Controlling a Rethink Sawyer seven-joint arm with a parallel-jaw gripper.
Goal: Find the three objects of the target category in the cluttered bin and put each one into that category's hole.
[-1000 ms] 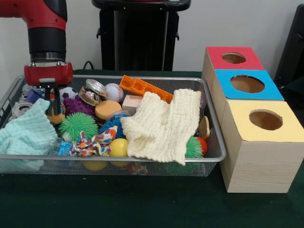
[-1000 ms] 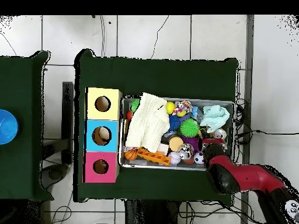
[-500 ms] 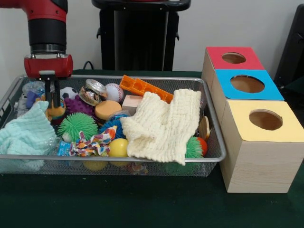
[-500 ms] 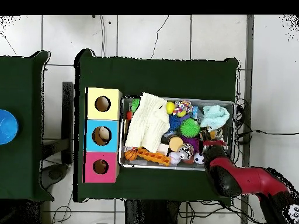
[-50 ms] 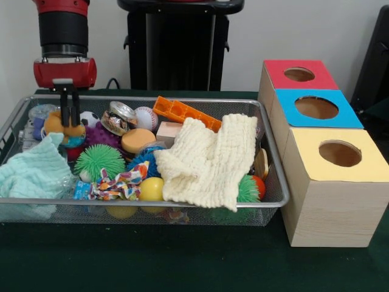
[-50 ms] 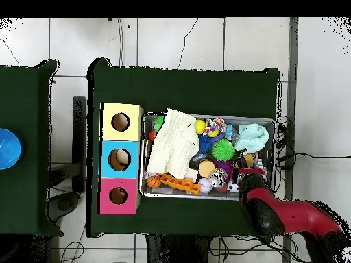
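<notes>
My gripper [image 5: 69, 123] hangs over the left end of the wire bin [image 5: 152, 201], shut on a small orange toy [image 5: 55, 123] that it holds just above the clutter. In the overhead view the red arm [image 6: 264, 209] covers the gripper at the bin's lower right corner. To the right of the bin stand three wooden boxes, each with a round hole in its top: a red-topped box [image 5: 322, 76], a blue-topped box [image 5: 343, 112] and a yellow-topped box [image 5: 371, 159]. The part of the toy between the fingers is hidden.
A cream knitted cloth [image 5: 209, 158] covers the bin's right half and a mint cloth [image 5: 33, 173] lies at its left front. Between them sit a green spiky ball [image 5: 100, 161], a baseball [image 5: 146, 117], an orange block [image 5: 182, 112], a yellow ball [image 5: 152, 188] and other toys.
The gripper has risen out of the clutter at the bin's left end, carrying the orange toy up with it. Nothing else in the bin has shifted much.
</notes>
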